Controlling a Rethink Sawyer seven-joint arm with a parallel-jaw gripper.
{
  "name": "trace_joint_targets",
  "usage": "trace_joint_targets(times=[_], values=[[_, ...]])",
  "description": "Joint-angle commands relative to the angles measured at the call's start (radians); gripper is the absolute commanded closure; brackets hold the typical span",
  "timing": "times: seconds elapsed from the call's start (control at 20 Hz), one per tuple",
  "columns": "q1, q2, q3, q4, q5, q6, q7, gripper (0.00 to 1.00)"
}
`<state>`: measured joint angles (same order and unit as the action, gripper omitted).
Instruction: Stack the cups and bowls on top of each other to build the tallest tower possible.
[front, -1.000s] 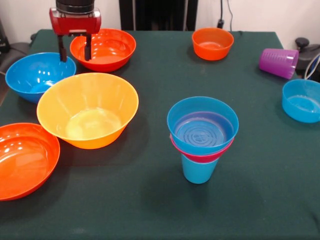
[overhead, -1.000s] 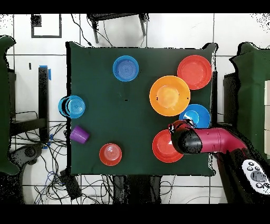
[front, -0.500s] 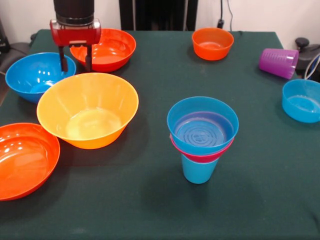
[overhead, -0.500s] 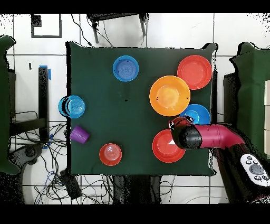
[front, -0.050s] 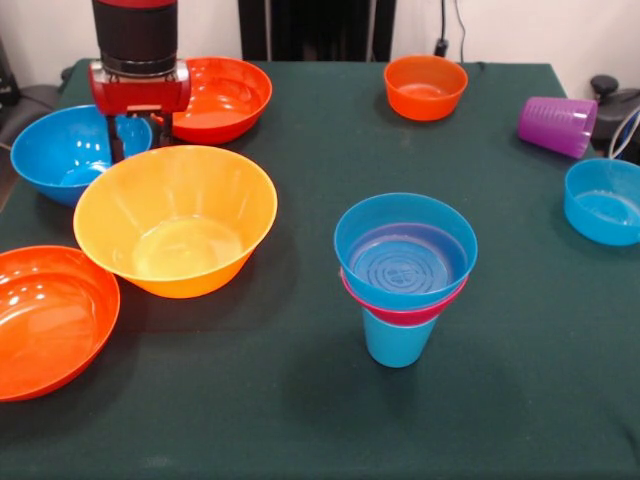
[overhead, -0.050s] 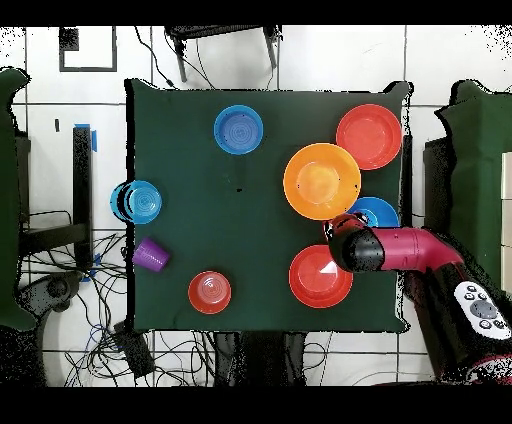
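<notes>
Front view: gripper (front, -0.050s: 139, 140) low over the right rim of the large blue bowl (front, -0.050s: 62, 150), jaws apart, one finger dropping inside the rim and the other outside it, beside the yellow-orange bowl (front, -0.050s: 176, 218). Nothing clamped yet. Tower (front, -0.050s: 405, 275) well apart from that blue bowl, across the yellow-orange bowl: light blue cup (front, -0.050s: 397, 341) at the base, pink bowl (front, -0.050s: 402, 311) and small blue bowl (front, -0.050s: 405, 248) nested on top. Red-orange bowl (front, -0.050s: 212, 95) just behind the gripper. Purple cup (front, -0.050s: 557, 125) lying tipped, far beyond the tower.

Overhead view: gripper (overhead, -0.050s: 345, 238) hidden under the wrist, fingers not visible; blue bowl (overhead, -0.050s: 378, 212) half covered by the arm, touching the yellow-orange bowl (overhead, -0.050s: 321, 181).

Likely step: pinching the blue bowl's wall. Best done straddling the rim squarely, closing firmly on glossy plastic, lifting straight up clear of the neighbouring bowl before carrying toward the tower.
</notes>
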<state>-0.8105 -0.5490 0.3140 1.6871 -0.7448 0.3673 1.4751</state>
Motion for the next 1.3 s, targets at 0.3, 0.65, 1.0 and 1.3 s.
trace_joint_targets(times=[0.3,0.65,1.0,1.3], values=[[0.053,-0.003,-0.040,0.004,-0.037,0.035,0.031,0.00],[0.067,0.011,-0.074,0.036,-0.041,-0.005,0.069,0.00],[0.054,0.021,-0.117,0.069,-0.060,-0.063,0.083,0.00],[0.040,0.060,-0.126,0.074,-0.070,-0.115,0.081,0.00]])
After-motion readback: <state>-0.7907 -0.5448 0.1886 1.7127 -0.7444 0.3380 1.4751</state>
